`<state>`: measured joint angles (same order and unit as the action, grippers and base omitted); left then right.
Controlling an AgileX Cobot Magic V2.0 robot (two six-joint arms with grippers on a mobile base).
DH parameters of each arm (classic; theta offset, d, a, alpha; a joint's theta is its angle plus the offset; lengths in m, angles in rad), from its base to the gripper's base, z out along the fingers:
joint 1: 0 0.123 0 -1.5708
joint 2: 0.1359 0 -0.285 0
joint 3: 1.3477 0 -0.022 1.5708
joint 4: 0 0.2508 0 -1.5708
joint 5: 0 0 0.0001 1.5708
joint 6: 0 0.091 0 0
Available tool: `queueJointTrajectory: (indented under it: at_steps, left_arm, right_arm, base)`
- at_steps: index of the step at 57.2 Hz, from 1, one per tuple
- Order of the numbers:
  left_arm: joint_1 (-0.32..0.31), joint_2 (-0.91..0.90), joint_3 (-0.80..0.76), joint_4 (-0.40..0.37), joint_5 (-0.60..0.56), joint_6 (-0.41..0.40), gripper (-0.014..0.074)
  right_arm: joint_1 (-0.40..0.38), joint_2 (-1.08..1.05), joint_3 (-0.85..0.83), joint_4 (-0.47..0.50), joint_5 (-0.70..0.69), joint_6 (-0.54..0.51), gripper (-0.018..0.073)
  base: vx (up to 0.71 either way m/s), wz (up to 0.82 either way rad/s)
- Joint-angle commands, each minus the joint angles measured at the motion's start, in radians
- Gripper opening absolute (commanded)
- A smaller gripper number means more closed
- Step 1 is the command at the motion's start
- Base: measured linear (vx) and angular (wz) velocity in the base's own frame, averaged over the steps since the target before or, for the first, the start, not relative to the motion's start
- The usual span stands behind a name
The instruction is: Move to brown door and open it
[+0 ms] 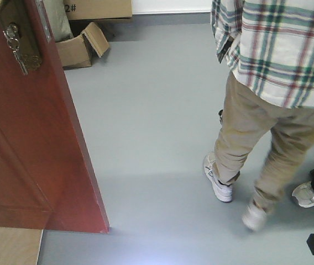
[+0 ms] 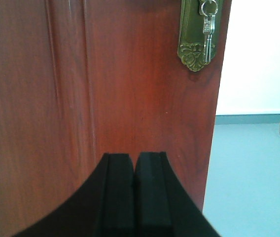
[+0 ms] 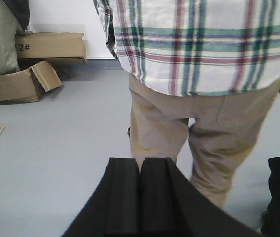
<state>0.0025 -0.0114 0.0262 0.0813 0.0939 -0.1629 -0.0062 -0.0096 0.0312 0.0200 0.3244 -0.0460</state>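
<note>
Up front, the grey floor (image 1: 146,138) spreads wide, and the brown door (image 1: 30,143) stands at the left of the front view, its edge swung out over that floor. A person in a plaid shirt (image 1: 278,44) stands to the right. Cardboard boxes (image 1: 79,47) sit behind. Keys (image 2: 207,29) hang from the brass lock plate (image 2: 198,44). The left hand (image 2: 135,163), pads together, faces the door panel; the right hand (image 3: 140,168) is likewise closed.

The only legible marking is "2#", printed in black on the cardboard box (image 3: 51,45) by the wall.
</note>
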Motion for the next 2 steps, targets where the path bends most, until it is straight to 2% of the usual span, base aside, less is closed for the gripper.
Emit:
queueJointTrajectory:
  at_steps: [1,2]
  left_arm:
    - [0.001,-0.014,-0.017,-0.005,-0.076,-0.01,-0.0003]
    - [0.001,-0.014,-0.017,-0.005,-0.076,-0.01,-0.0003]
  right_arm:
    - [-0.001,-0.014,0.004,-0.007,-0.079,-0.006,0.0]
    - [-0.001,-0.014,0.004,-0.007,-0.079,-0.006,0.0]
  base:
    - [0.0,0.0]
    - [0.0,0.0]
